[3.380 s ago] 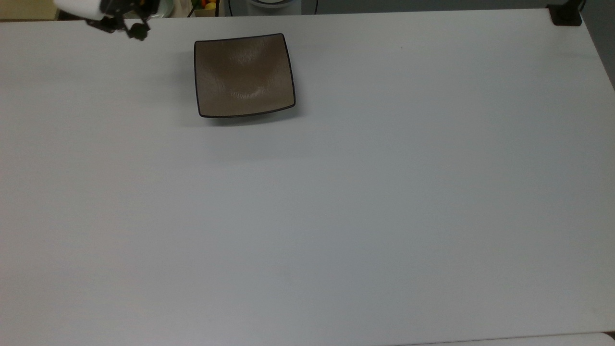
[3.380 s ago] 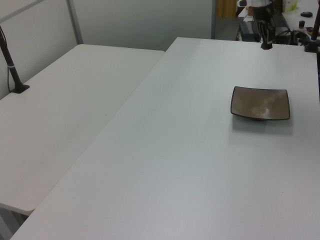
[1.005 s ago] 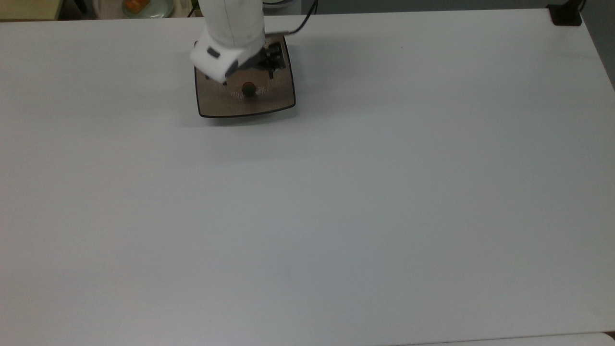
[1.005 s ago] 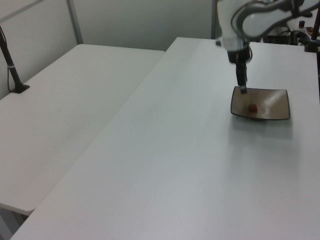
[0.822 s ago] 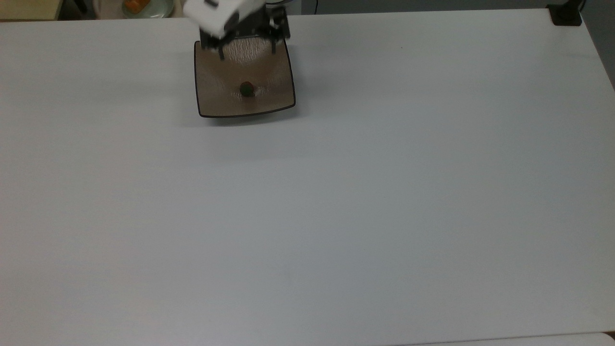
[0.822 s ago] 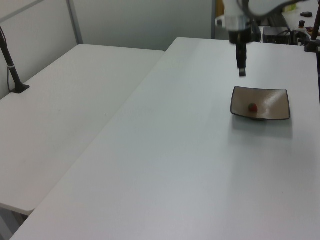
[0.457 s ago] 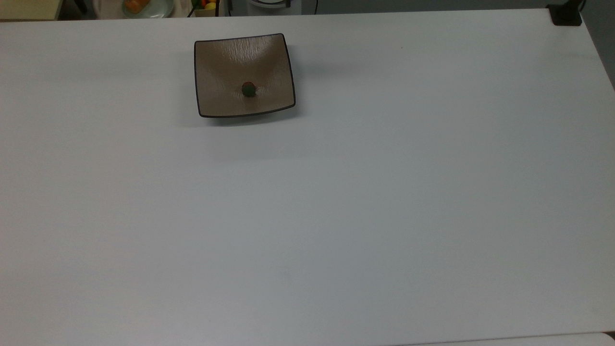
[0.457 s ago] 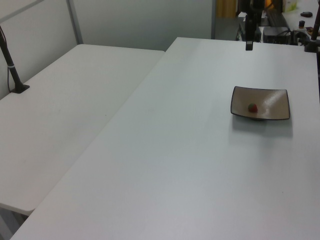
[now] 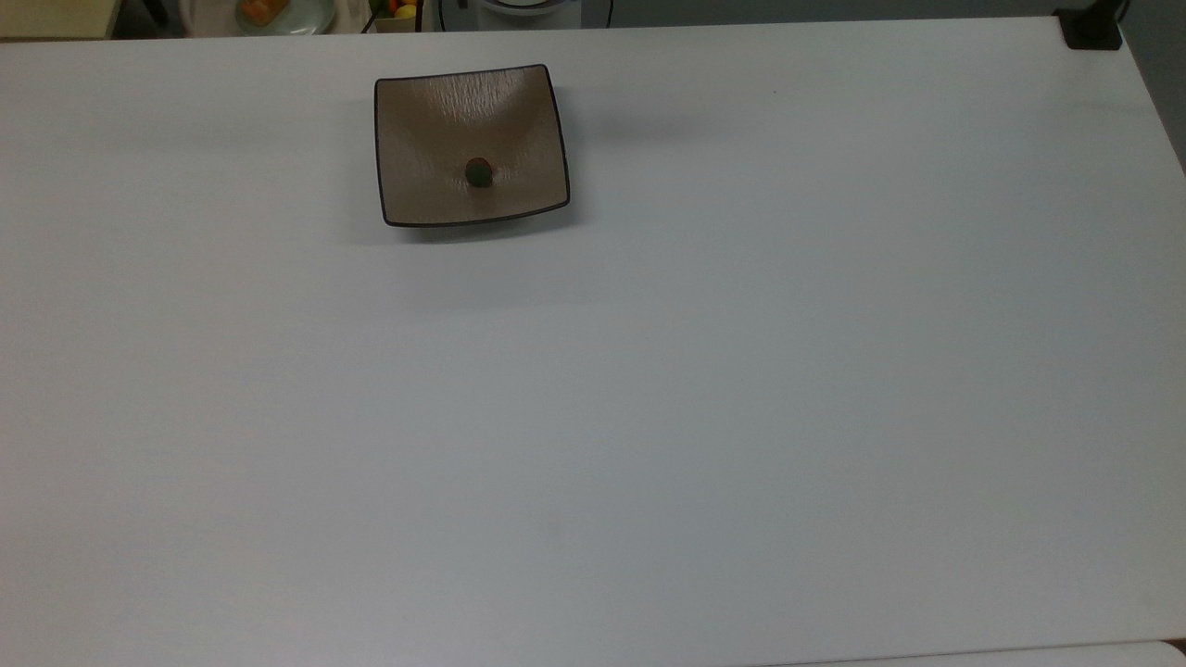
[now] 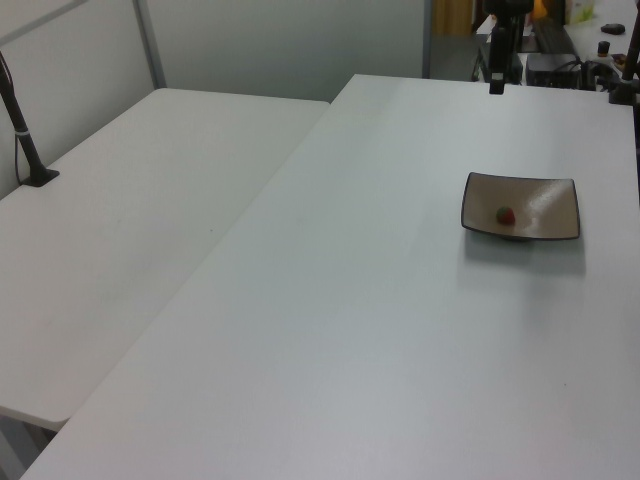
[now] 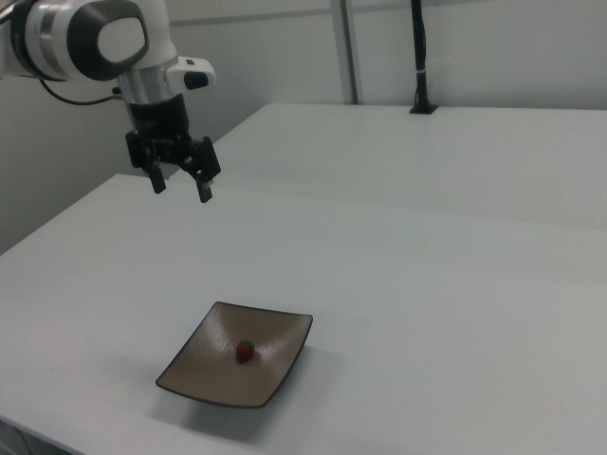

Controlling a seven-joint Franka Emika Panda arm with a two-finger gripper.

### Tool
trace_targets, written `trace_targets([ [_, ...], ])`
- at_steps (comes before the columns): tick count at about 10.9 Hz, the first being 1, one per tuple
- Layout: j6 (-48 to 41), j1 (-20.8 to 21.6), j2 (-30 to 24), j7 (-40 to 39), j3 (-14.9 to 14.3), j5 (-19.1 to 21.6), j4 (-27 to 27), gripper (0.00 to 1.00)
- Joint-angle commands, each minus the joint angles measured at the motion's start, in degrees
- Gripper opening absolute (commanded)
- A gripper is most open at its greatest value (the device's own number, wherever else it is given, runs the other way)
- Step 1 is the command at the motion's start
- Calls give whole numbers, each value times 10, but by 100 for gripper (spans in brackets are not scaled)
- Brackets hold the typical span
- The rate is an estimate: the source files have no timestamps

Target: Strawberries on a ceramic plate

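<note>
Strawberry [image 9: 478, 172] sits mid ceramic plate [image 9: 408, 111] — task looks done; gripper [image 11: 179, 184] aloft w/ jaws spread, empty.

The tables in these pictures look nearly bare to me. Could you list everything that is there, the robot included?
ceramic plate: one, square, tan-brown with a thin dark rim, on the main table near the top view's upper left.
strawberry: one, dull red with a dark green top, lying near the middle of the plate.
main table: one, white, bearing the plate.
second table: one, white, alongside the main table on the left view's left.
black post: one, standing on the far table in the right view.
pale round dish: one, with orange food, beyond the table at the top view's upper edge.
robot arm: one, white, raised above the table.
claw: one, black, open and empty, above and apart from the plate.
</note>
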Motion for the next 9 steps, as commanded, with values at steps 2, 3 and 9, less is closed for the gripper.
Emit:
trace_targets([
  [2, 92, 9, 18, 11, -19, 8, 0, 100],
  [3, 99, 9, 22, 10, -24, 8, 0, 100],
  [9, 92, 8, 22, 10, -25, 8, 0, 100],
])
